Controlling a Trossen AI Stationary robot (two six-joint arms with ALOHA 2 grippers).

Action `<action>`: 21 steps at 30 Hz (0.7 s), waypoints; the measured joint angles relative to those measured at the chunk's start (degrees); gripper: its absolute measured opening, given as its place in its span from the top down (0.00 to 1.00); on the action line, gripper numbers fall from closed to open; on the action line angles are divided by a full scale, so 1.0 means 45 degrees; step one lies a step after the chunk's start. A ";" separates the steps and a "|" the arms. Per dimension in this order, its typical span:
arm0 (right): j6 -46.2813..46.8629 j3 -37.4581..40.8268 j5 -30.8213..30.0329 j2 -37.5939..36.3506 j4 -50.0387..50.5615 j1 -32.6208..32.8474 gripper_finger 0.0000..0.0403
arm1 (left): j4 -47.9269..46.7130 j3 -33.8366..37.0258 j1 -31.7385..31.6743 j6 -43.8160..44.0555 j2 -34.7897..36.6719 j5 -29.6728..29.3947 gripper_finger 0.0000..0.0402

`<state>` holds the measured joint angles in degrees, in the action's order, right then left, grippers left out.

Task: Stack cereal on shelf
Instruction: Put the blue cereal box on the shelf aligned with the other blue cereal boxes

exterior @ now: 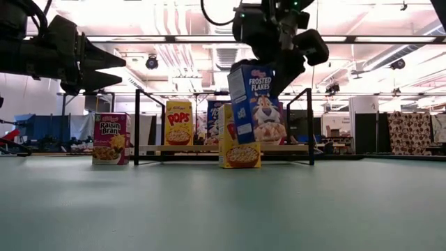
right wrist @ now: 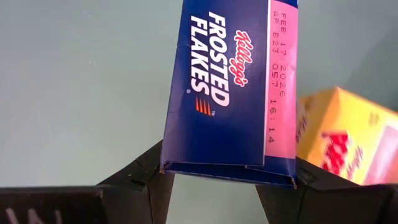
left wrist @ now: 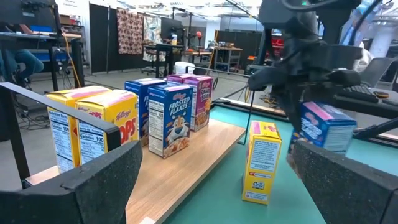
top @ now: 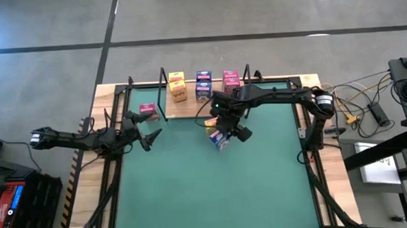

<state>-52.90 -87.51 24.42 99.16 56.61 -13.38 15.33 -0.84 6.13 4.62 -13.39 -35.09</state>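
Observation:
My right gripper [top: 225, 131] hangs over the green mat in front of the shelf, shut on a blue Frosted Flakes box [exterior: 251, 104]. A yellow box [exterior: 240, 148] stands on the mat just behind it, in front of the shelf board [top: 189, 108]. Yellow [top: 177, 86], blue [top: 203, 85] and pink [top: 231, 80] boxes stand on the board between the black wire uprights. A pink Raisin Bran box [exterior: 110, 138] stands left of the shelf. My left gripper [top: 148, 138] is open, raised over the mat's left part and touching nothing. My right gripper pinches the blue box between its two fingers at its upper end [right wrist: 227, 158], one finger [right wrist: 146, 177] on each broad face. The fingers come from above, pointing down. The box hangs below them, lifted clear of the mat and tilted [exterior: 245, 111].
The green mat [top: 214, 189] has free room toward the near edge. The shelf's black wire uprights [exterior: 136, 125] rise at both ends of the board. Cables and equipment [top: 368, 110] lie beyond the table's right edge.

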 joint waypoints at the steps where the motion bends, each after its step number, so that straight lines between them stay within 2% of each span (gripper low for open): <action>1: 0.0065 0.0077 -0.0009 -0.0077 -0.0027 -0.0082 0.56 | 0.0008 0.0000 -0.0001 0.0000 -0.0008 -0.0005 0.00; 7: 0.0780 0.0475 -0.0178 -0.0639 -0.0055 -0.0484 0.56 | 0.0001 0.0000 -0.0004 0.0000 -0.0015 -0.0004 0.00; 14: 0.2748 0.1252 -0.1476 -0.1411 -0.0425 -0.0971 0.56 | 0.0000 0.0000 -0.0001 0.0000 -0.0019 -0.0002 0.00; 21: 0.3116 0.1981 -0.2175 -0.2423 -0.0452 -0.1520 0.56 | 0.0005 0.0000 0.0001 0.0000 -0.0019 0.0000 0.00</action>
<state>-38.88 -78.59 14.64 88.26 54.58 -20.23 15.35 -0.84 6.13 4.62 -13.47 -35.09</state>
